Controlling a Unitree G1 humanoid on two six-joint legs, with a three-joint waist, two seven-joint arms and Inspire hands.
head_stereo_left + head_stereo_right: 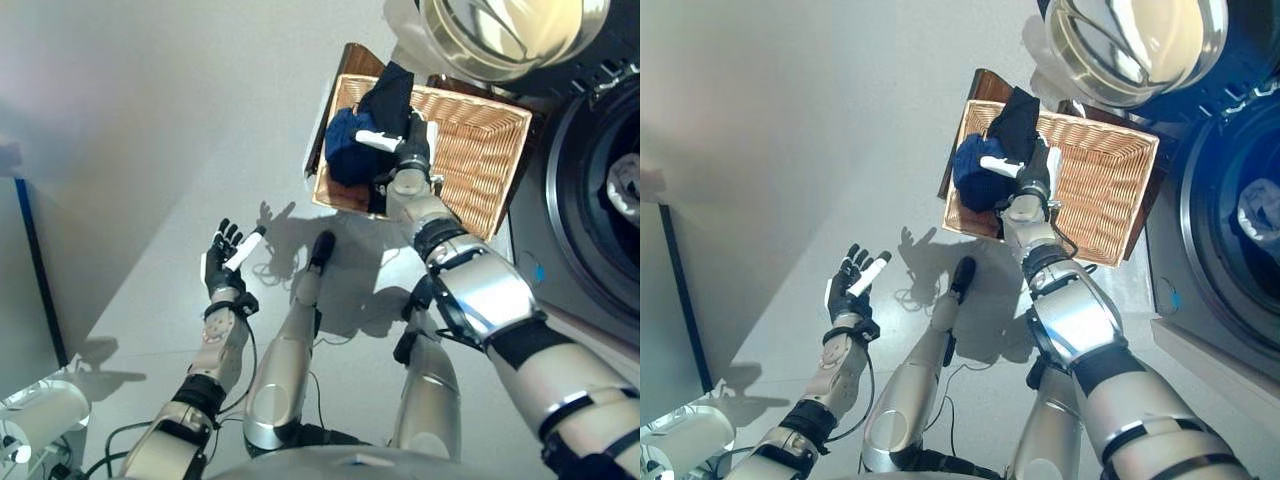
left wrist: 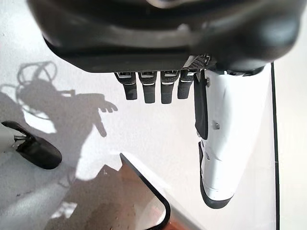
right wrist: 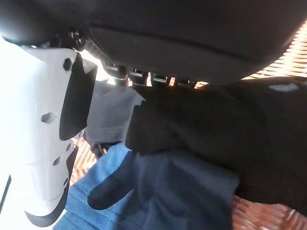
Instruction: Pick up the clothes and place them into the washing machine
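Silver-grey arms, dark robot hand (image 1: 226,262)

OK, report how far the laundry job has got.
Done: one pale item already lies in the washing machine drum.
In hand: the right hand is down on the dark clothes in the wicker basket; its fingers are still open.
Left: lift and load them. The left hand is idle and open.

Head stereo pair looks steeply down from above, both eyes sharing same patch: floor (image 1: 150,150), basket (image 1: 480,150), washer (image 1: 1230,200) at right edge, just slightly offset sideways. Left wrist cam sits right behind left hand (image 2: 158,86), aimed at bare floor, close up. Right wrist cam super close over right hand (image 3: 48,120), view filled by clothes (image 3: 192,158), bit of basket weave showing.
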